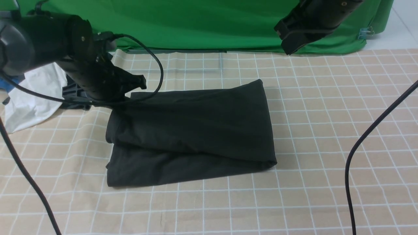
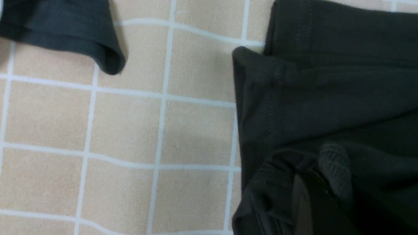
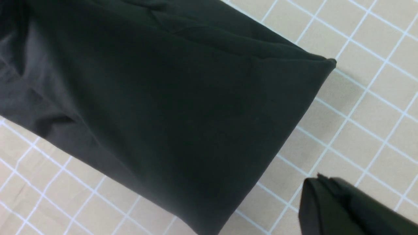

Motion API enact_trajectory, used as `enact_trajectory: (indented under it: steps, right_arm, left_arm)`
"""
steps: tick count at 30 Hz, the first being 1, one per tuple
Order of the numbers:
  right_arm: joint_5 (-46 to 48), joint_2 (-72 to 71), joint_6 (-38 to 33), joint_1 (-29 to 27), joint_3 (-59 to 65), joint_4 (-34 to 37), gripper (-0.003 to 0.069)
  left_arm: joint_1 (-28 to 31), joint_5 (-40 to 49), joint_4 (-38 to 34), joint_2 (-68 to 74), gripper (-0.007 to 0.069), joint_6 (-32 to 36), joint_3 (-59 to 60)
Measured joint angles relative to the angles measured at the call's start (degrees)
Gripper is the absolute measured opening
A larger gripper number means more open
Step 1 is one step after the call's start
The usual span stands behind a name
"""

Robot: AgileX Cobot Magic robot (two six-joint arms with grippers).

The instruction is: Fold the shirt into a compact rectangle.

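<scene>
The black shirt (image 1: 192, 130) lies folded in a rough rectangle in the middle of the checked tablecloth (image 1: 326, 114), its nearer layer sticking out along the front. My left gripper (image 1: 130, 88) is low over the shirt's far left corner. In the left wrist view that gripper (image 2: 313, 169) is shut on bunched shirt (image 2: 326, 81) fabric, with a ridged pad (image 2: 334, 169) showing against the cloth. My right gripper (image 1: 294, 36) hangs high at the back right, shut and empty. In the right wrist view the right gripper (image 3: 321, 182) is apart from the shirt (image 3: 163, 98), over bare cloth.
A white garment (image 1: 32, 94) and a smaller dark grey garment (image 1: 73, 89) lie at the far left; the dark grey garment's (image 2: 65, 29) edge is close to the shirt's corner. A green backdrop (image 1: 209, 23) closes the back. Black cables (image 1: 365, 140) hang across both sides.
</scene>
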Motion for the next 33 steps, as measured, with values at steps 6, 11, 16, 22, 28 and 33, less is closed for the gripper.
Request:
enact_trajectory:
  steps: [6,11,16,22,28,33]
  right_arm:
    - [-0.1,0.0,0.0,0.0,0.0,0.0,0.0038]
    - [-0.1,0.0,0.0,0.0,0.0,0.0,0.0038]
    - [0.5,0.0,0.0,0.0,0.0,0.0,0.0038]
    - [0.8,0.0,1.3,0.0,0.2,0.1,0.0038]
    - [0.6,-0.3,1.7,0.0,5.6,0.2,0.0038]
    - [0.3,0.0,1.3,0.0,13.7,2.8,0.0038]
  left_arm:
    - [0.0,-0.5,1.4,2.5,0.0128,-3.0,0.0]
    - [0.0,-1.1,3.0,4.3,0.0321,-3.2,0.0]
    - [0.1,1.5,6.4,3.6,0.0452,-4.4,-2.4]
    - [0.1,6.8,0.5,-1.5,0.0277,-0.4,-5.1]
    - [-0.2,6.2,-8.4,-6.0,0.0023,3.2,-0.9]
    - [-2.2,0.1,-10.4,-6.8,0.0011,3.5,8.0]
